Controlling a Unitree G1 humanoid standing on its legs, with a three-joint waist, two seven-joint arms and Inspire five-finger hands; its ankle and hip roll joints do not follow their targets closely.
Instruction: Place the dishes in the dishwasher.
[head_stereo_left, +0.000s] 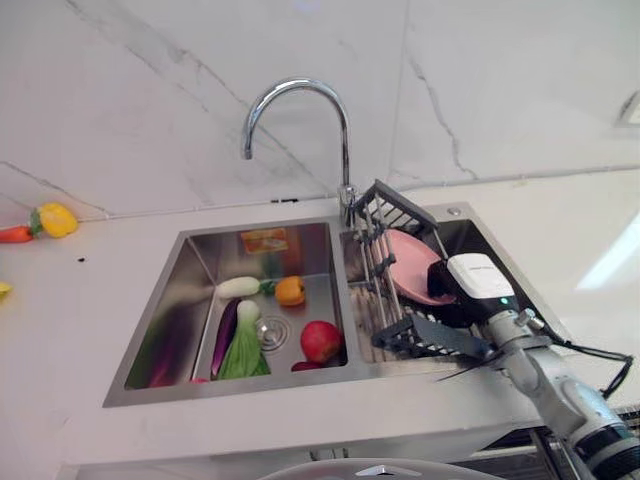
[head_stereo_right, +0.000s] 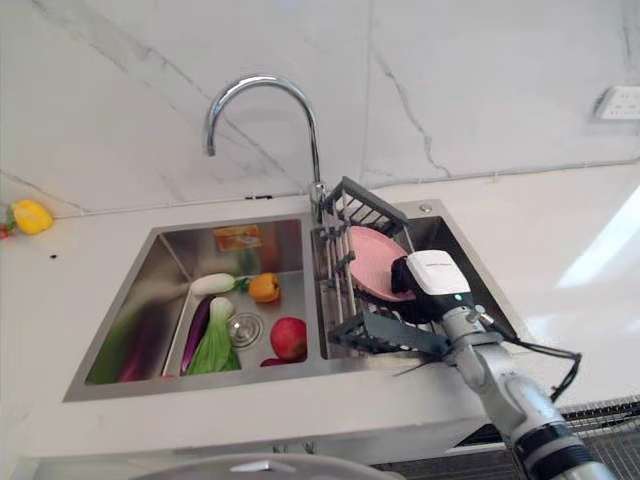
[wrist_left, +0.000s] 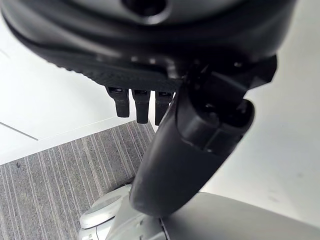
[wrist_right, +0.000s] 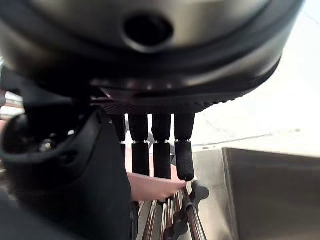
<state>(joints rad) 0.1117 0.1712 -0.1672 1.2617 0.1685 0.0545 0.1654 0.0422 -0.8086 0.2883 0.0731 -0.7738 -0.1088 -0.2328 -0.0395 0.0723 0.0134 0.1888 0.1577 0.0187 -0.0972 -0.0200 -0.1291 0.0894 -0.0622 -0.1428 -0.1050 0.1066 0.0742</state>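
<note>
We see a pink plate (head_stereo_left: 415, 265) in the dark grey rack (head_stereo_left: 400, 275) just right of the steel sink (head_stereo_left: 190, 290). Inside the sink we spot a red apple (head_stereo_left: 320, 340), an orange pepper (head_stereo_left: 290, 291), green bok choy (head_stereo_left: 243, 350) and a purple eggplant (head_stereo_left: 224, 335). The wall (head_stereo_left: 480, 80) behind the sink is white marble with grey veins, and the yellow pepper (head_stereo_left: 55, 219) sits far left of it.

Red apple (head_stereo_left: 320, 340), orange (head_stereo_left: 290, 290) pepper and greens (head_stereo_left: 243, 350) under the faucet (head_stereo_left: 300, 120).
</note>
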